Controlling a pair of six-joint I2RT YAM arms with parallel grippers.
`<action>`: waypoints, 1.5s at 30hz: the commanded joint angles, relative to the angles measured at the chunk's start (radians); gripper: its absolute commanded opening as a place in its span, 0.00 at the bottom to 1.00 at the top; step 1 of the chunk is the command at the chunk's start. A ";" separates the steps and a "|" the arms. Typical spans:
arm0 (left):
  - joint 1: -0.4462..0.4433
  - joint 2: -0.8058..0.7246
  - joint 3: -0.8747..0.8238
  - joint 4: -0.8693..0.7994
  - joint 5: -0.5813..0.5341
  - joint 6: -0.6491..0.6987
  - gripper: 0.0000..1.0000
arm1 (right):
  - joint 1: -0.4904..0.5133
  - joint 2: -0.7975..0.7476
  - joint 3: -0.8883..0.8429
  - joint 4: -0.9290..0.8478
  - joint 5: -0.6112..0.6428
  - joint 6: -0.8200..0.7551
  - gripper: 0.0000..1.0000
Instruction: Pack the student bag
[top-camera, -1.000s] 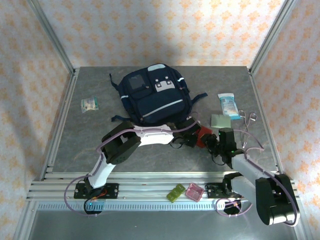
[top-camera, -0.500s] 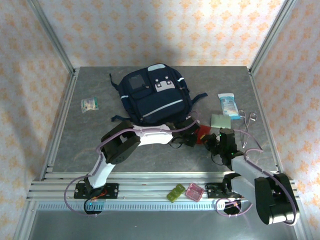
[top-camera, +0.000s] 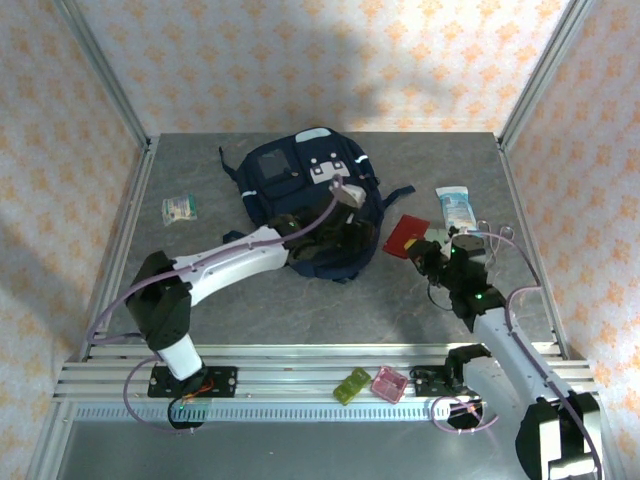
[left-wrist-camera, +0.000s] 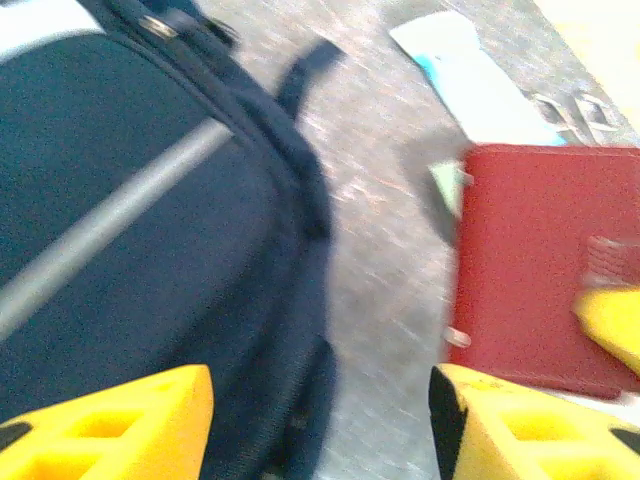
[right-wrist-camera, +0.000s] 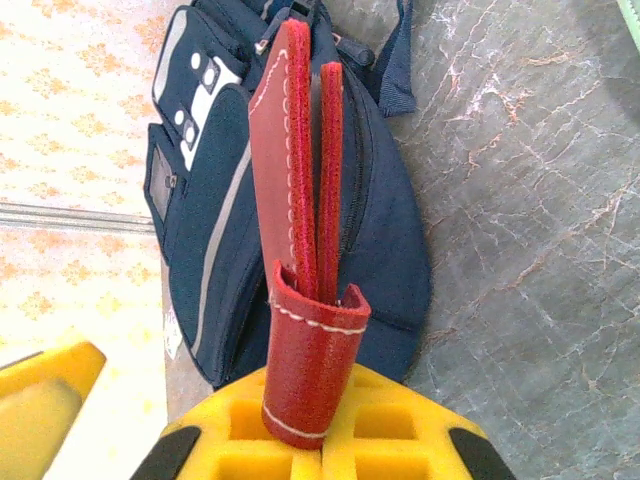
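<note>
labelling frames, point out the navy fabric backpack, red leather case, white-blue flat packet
navy fabric backpack (top-camera: 285, 195), top view, front pocket
red leather case (right-wrist-camera: 292, 150), right wrist view, left flap
white-blue flat packet (top-camera: 455, 208), top view, middle

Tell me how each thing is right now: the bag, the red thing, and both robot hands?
student bag, lying flat, front up.
red case, pinched at one end, seen edge-on.
right gripper, shut on the red case.
left gripper, open, holding nothing.
tissue pack, lying flat.
</note>
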 joint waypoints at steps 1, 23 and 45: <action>0.007 0.053 0.003 -0.123 -0.149 0.150 0.62 | 0.002 0.003 0.046 -0.023 -0.045 -0.007 0.00; 0.037 0.258 0.032 0.015 -0.546 0.377 0.11 | 0.005 -0.011 0.014 0.045 -0.108 0.015 0.00; 0.043 0.054 0.213 -0.114 -0.546 0.351 0.00 | 0.247 0.495 0.193 0.541 -0.189 0.142 0.00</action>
